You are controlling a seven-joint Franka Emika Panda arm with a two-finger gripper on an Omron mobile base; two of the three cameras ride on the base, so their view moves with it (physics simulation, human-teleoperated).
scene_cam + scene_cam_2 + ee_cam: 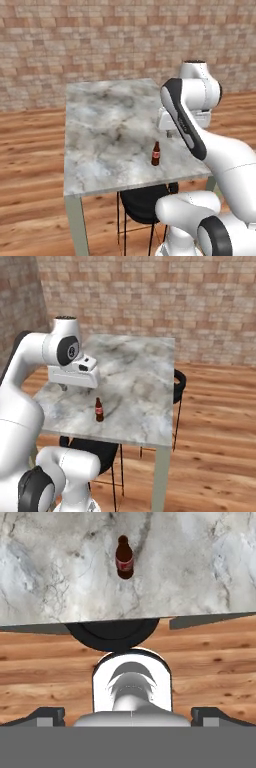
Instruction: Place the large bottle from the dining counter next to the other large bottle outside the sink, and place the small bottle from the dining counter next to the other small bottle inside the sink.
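Brown bottle stands upright near the marble counter's front edge (nothing else on it). Gripper hovers above, jaws wide, empty; looks like pickup's next, so it needs lowering around the neck.

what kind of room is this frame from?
Likely a rendered dining corner: a square table with a grey-white marbled stone top, a black round stool tucked under it, a short brown glass bottle with a red label on top, with a brick wall and wood plank floor.
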